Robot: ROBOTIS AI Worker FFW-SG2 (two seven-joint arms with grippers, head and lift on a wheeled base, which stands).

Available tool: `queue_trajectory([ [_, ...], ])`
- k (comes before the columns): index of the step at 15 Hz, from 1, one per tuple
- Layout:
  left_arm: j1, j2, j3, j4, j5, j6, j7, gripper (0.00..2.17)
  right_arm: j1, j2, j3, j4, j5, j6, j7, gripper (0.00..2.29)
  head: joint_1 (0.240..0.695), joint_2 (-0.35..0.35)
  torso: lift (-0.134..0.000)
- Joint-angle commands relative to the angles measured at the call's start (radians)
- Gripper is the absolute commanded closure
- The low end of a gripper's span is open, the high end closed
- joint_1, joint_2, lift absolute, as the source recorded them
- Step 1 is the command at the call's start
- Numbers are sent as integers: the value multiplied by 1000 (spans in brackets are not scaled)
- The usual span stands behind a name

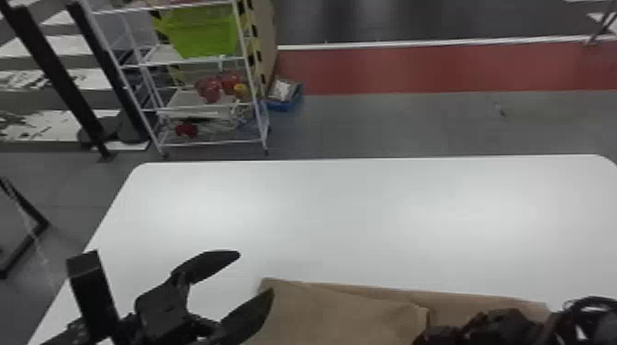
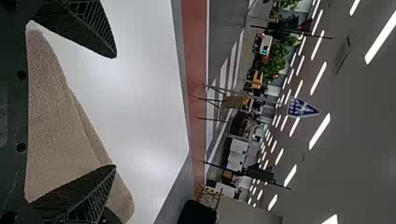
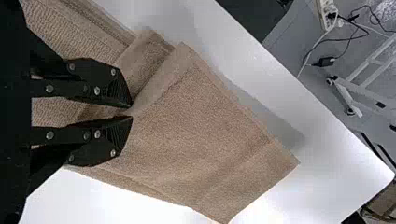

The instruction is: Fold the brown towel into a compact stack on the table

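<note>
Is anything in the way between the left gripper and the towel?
No, nothing visible is in the way. The left gripper hangs open over the table, right by the left end of the towel. The right gripper is at the towel too, but farther right, so it isn't between them.

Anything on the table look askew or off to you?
Yes, the towel: its upper layer lies at a slant, so a lower layer pokes out past its edge instead of lining up. I see no spill.
</note>
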Motion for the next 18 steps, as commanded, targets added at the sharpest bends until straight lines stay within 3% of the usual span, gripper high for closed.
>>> queue_trajectory([
  [1, 0, -3, -2, 0, -1, 0, 0, 33, -6, 0, 5, 8, 10, 4, 5, 1332, 695, 117, -119],
  [3, 0, -3, -4, -3, -2, 0, 0, 33, -7, -1, 5, 8, 4, 7, 5, 1642, 695, 115, -119],
  [5, 0, -3, -5, -6, -2, 0, 0, 33, -9, -6, 5, -6, 2, 53, 5, 944, 695, 114, -119],
  [8, 0, -3, -7, -6, -4, 0, 0, 33, -6, -20, -12, -17, -3, 69, 5, 650, 695, 99, -119],
  [18, -1, -3, -5, 12, -5, -6, -2, 33, -18, -21, 29, 15, 43, 72, 5, 650, 695, 81, -119],
])
